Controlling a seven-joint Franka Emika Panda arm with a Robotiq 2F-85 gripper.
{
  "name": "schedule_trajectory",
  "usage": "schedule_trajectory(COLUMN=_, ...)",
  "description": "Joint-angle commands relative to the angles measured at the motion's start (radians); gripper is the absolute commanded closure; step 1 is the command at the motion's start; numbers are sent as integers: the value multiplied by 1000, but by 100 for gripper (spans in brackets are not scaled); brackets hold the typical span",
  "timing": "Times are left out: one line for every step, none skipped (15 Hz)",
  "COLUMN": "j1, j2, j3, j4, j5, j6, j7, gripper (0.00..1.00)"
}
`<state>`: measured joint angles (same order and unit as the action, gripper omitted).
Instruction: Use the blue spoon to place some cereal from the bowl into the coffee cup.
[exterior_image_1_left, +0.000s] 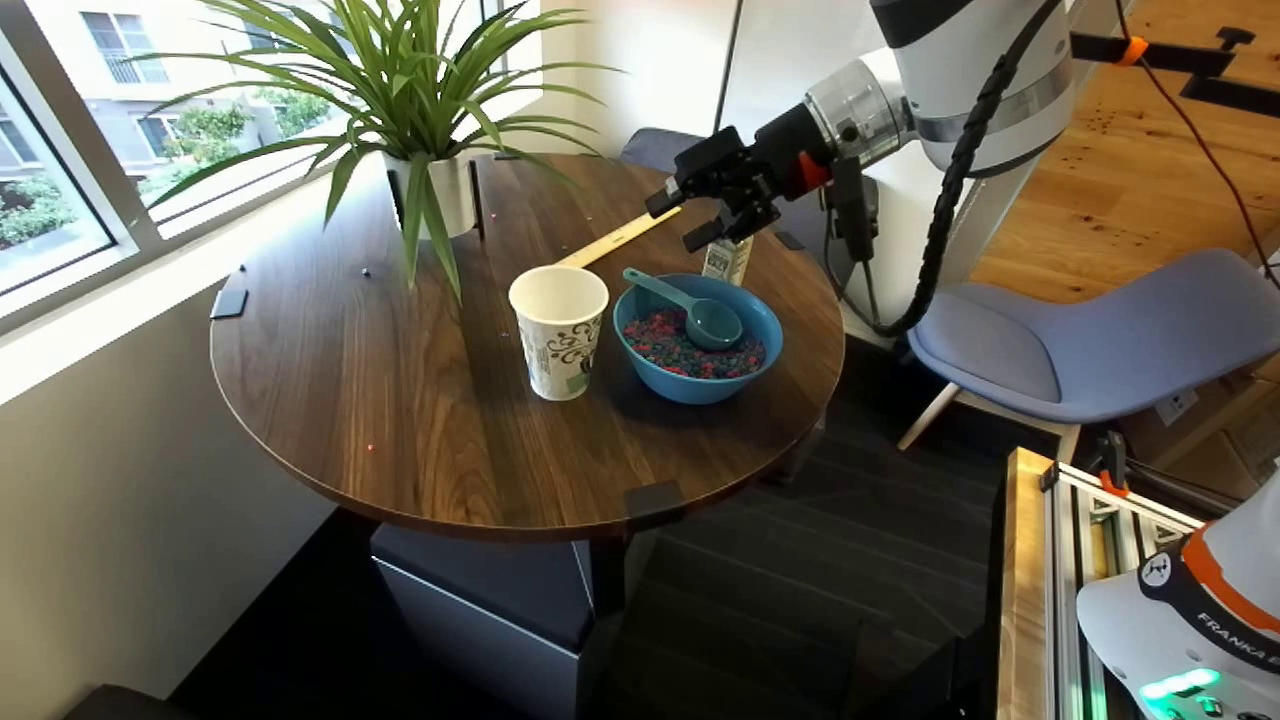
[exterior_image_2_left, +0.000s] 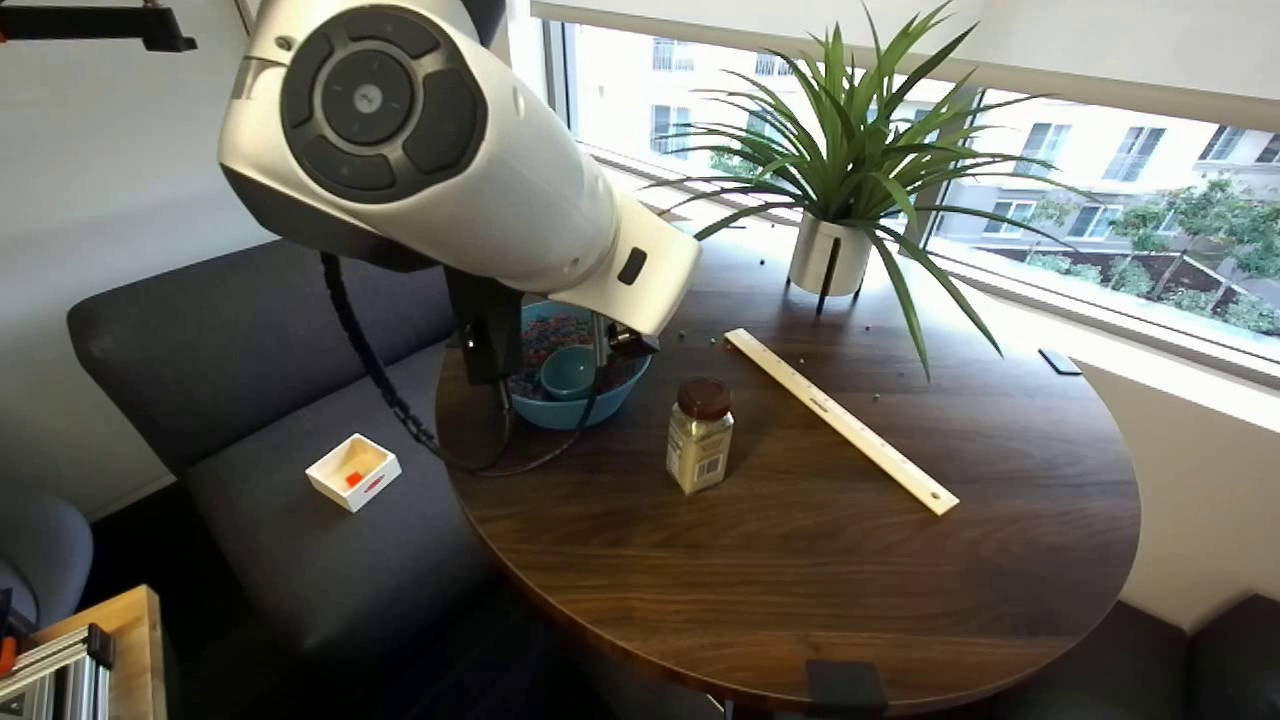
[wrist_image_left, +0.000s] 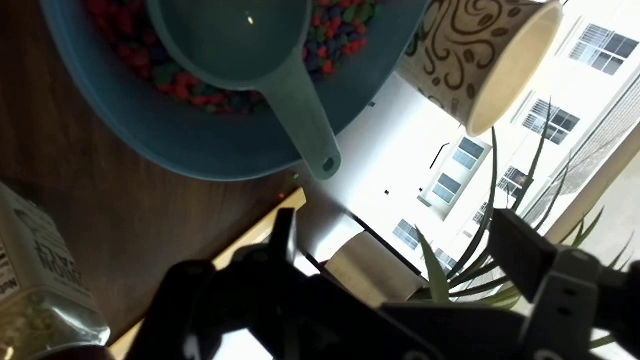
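Note:
The blue spoon (exterior_image_1_left: 713, 324) rests in the blue bowl (exterior_image_1_left: 690, 386), its scoop on the cereal (exterior_image_1_left: 660, 338) and its handle over the rim. The wrist view shows the spoon (wrist_image_left: 301, 112), bowl (wrist_image_left: 200, 150) and cereal (wrist_image_left: 182, 87) too. The coffee cup (exterior_image_1_left: 562, 345) stands upright beside the bowl; it also shows in the wrist view (wrist_image_left: 465, 55). The arm hides the cup and part of the bowl (exterior_image_2_left: 565, 413) in an exterior view. My gripper (exterior_image_1_left: 682, 219) is open and empty above the table near the bowl, apart from the spoon. Its fingers (wrist_image_left: 395, 225) are wide apart.
A seasoning bottle (exterior_image_2_left: 699, 440) with a brown lid stands beside the bowl. A wooden ruler (exterior_image_2_left: 845, 423) lies flat on the round table (exterior_image_1_left: 420, 420). A potted plant (exterior_image_1_left: 450, 200) stands by the window. Small cereal bits are scattered about.

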<state>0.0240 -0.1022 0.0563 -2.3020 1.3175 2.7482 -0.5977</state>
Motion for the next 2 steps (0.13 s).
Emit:
schedule_trajectory(j1=0, j2=1, j3=0, j4=0, j5=0, j6=0, j7=0, gripper=0)
schedule_trajectory(j1=0, j2=3, j3=-1, j4=0, j5=0, j6=0, j7=0, gripper=0)
